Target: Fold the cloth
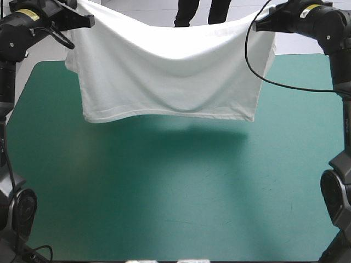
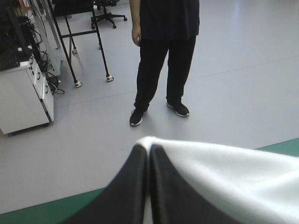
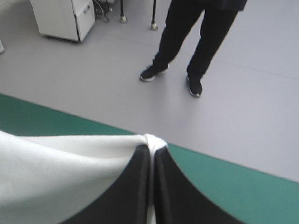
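Teal-green table cover [image 1: 164, 197] low in frame. Hanging above, white short-sleeved fabric T-shirt [image 1: 170, 76], long axis left-to-right across upper frame; pinched tight by left gripper [image 1: 86, 21] upper left, right gripper [image 1: 260, 24] upper right, level, equally near.

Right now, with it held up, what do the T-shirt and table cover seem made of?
T-shirt: likely thin, soft cotton knit, matte white; it sags in smooth drapes between the left hand and right hand. Teal-green cover: probably a smooth matte mat, flat with faint scuffs; material unclear.
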`<state>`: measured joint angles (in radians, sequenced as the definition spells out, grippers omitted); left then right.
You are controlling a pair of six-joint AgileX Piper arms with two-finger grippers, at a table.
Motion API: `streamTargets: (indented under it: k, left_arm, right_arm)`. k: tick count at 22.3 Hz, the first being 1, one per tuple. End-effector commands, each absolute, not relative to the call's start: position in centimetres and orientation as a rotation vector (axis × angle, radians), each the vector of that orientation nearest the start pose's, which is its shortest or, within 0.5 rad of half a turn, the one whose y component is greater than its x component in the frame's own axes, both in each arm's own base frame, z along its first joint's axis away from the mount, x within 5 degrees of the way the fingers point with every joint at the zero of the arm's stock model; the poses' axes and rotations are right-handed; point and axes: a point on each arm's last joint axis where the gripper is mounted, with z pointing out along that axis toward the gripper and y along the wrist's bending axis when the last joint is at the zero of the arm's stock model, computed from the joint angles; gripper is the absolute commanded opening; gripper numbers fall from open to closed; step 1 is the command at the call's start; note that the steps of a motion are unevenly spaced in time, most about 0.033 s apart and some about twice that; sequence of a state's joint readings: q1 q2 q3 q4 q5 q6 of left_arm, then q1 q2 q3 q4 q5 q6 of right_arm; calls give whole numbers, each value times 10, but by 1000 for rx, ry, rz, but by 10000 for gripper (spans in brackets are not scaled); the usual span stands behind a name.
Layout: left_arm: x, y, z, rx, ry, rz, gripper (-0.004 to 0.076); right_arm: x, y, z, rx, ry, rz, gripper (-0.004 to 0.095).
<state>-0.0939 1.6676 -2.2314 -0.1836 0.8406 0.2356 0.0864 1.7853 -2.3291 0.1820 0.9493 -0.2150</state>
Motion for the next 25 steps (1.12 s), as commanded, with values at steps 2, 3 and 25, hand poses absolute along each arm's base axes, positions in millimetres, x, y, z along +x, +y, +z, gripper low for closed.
streamTargets:
  k: [2, 3, 25]
  left_arm:
    - [332, -43, 591, 224, 1477, -108, -9]
    - [334, -43, 593, 220, 1458, -106, -9]
    - [334, -54, 429, 342, 2274, -288, -9]
  right_arm:
    - [363, 23, 573, -218, 1578, 146, -17]
    - [366, 17, 573, -207, 1564, 148, -17]
    - [372, -6, 402, -338, 2345, 280, -17]
